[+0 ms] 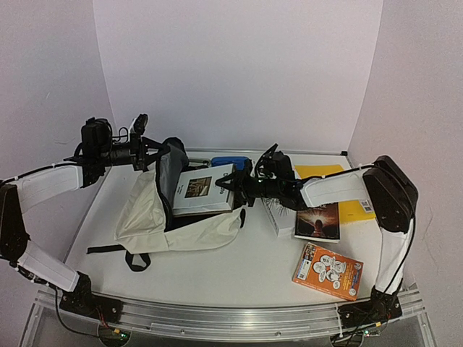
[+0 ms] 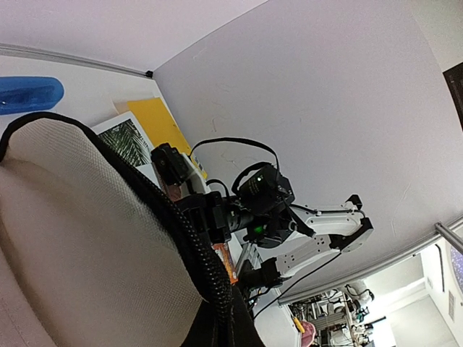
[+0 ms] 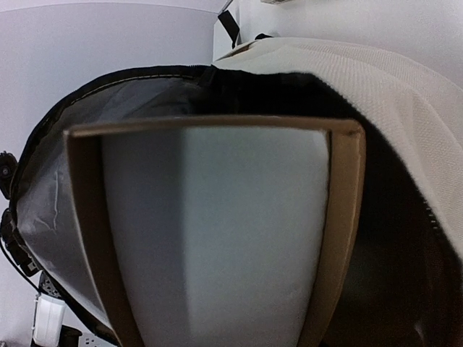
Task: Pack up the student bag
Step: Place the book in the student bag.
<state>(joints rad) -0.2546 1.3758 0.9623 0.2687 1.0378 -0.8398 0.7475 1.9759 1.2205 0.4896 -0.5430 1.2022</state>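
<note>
Only partway done, by the look of it. Got a white book (image 1: 202, 189) halfway into the mouth of the student bag (image 1: 155, 217), lying floppy on the counter (image 1: 239, 282). Still to pack, right of the bag: a dark book (image 1: 318, 220), an orange book (image 1: 328, 270) and a yellow one (image 1: 322, 172) (plus a blue thing (image 1: 230, 162) behind the bag). Reaching in from the bag's left with the left gripper (image 1: 160, 153), pinched shut on the bag's rim and holding it up high. Stretched out low from the bag's right with the right gripper (image 1: 230, 186), clamped on the white book's edge.
</note>
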